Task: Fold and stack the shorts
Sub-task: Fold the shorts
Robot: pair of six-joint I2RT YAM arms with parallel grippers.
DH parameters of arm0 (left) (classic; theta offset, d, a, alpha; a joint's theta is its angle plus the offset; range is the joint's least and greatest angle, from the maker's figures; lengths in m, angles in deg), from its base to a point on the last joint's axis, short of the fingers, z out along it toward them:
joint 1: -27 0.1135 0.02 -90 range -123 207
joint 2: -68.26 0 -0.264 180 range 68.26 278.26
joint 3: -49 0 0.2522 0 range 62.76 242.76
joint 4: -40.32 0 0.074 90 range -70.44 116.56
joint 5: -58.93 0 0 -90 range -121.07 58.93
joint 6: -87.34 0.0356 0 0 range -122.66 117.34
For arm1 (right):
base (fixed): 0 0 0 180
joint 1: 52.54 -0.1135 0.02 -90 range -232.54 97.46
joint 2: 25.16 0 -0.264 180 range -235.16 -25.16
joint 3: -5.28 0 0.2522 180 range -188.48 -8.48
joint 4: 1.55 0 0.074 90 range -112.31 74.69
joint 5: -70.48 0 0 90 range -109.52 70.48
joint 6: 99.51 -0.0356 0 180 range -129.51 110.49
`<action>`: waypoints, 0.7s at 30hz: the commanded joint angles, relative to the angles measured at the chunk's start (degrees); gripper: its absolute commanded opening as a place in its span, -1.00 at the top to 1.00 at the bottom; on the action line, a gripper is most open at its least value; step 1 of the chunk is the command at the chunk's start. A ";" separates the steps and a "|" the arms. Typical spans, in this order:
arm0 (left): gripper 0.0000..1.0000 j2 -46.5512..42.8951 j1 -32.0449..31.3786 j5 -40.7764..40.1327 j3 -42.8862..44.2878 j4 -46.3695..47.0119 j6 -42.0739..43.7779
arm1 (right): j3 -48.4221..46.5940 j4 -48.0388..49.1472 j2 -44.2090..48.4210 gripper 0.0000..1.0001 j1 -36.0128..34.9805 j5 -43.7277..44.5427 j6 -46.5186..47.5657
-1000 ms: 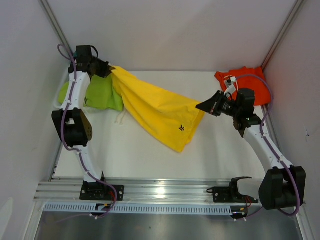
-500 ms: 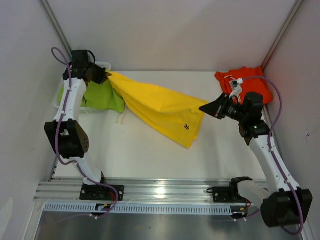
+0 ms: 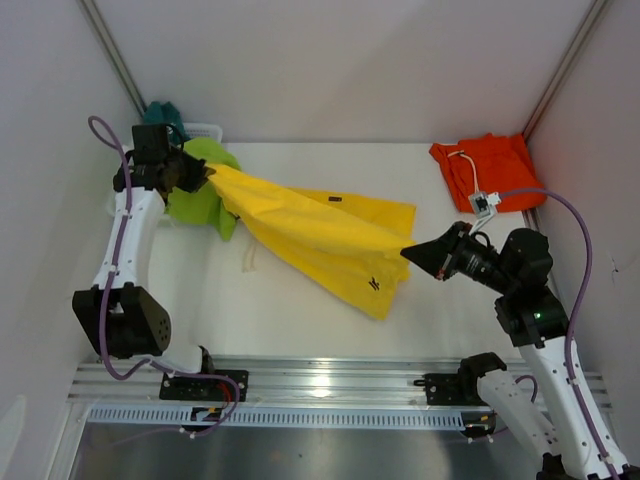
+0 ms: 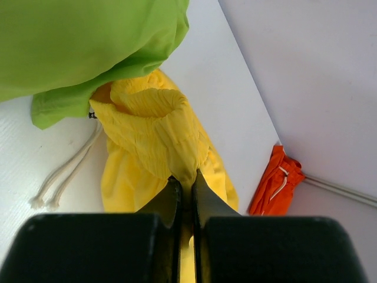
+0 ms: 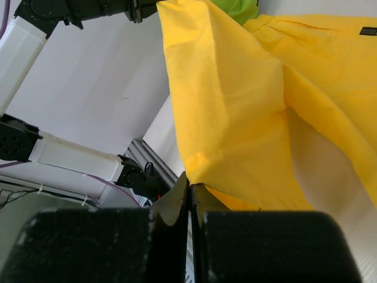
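Left end effector [image 3: 206, 173] is clenched on a bunched edge of the yellow shorts [image 3: 320, 232], at the far left, just above the green shorts [image 3: 198, 196]. Right end effector [image 3: 408, 250] is pinched shut on the opposite edge, mid-right. The yellow shorts stretch between my two grips, with the lower part draped onto the surface [image 3: 300, 315] (a small dark label shows near the near hem). Orange shorts [image 3: 490, 172] lie flat in the far right corner, well apart from the yellow. Teal shorts [image 3: 165, 110] sit by the basket [image 3: 207, 128] rim, behind my left wrist. Open room: the near strip before the yellow hem, and the band between yellow and orange. Walls stand close on both sides.
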 commanded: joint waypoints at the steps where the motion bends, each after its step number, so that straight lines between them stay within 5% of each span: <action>1: 1.00 -3.60 0.26 -1.27 -0.98 3.35 1.32 | -0.49 -2.16 0.08 1.00 0.24 0.81 0.62; 12: 1.00 9.13 -0.36 0.40 8.59 6.00 -3.07 | -10.59 3.73 -19.41 1.00 6.30 -4.01 1.33; 21: 1.00 29.33 -1.32 3.65 18.80 10.99 -8.17 | -7.61 23.92 -38.14 1.00 12.90 -7.36 -7.81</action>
